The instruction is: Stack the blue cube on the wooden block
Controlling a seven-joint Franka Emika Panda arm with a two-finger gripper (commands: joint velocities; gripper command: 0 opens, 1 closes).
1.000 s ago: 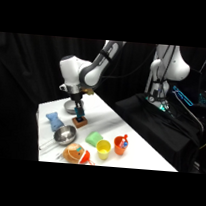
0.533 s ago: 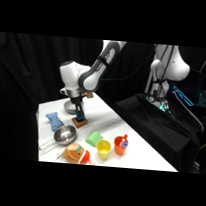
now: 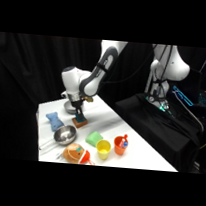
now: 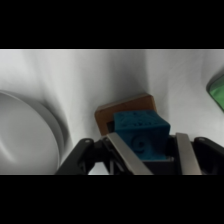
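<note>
In the side view, going left to right across the white table [image 3: 138, 139]: a light blue plush toy [image 3: 54, 119] lies near the table's 9 o'clock edge, with a metal bowl [image 3: 65, 135] just at its 5 o'clock. At 6 o'clock from the bowl sits an orange rounded toy [image 3: 77, 153], too blurred to name further. The gripper [image 3: 79, 115] comes down from above onto the wooden block [image 3: 80, 124], which lies near the table's middle. At the block's 4 o'clock are a green soft shape [image 3: 94, 138], then a yellow cup [image 3: 103, 149] and an orange cup [image 3: 121, 144].

In the wrist view, the bowl's rim [image 4: 30, 130] fills the 9 o'clock side. The blue cube [image 4: 141, 133] sits between the two fingers [image 4: 125, 155], which are closed part-way against its sides, so the jaws appear to have hold of it. The cube is over the wooden block [image 4: 127, 111], whose brown edge shows at 11 o'clock behind it; whether it rests on the block or hangs just above cannot be told.
</note>
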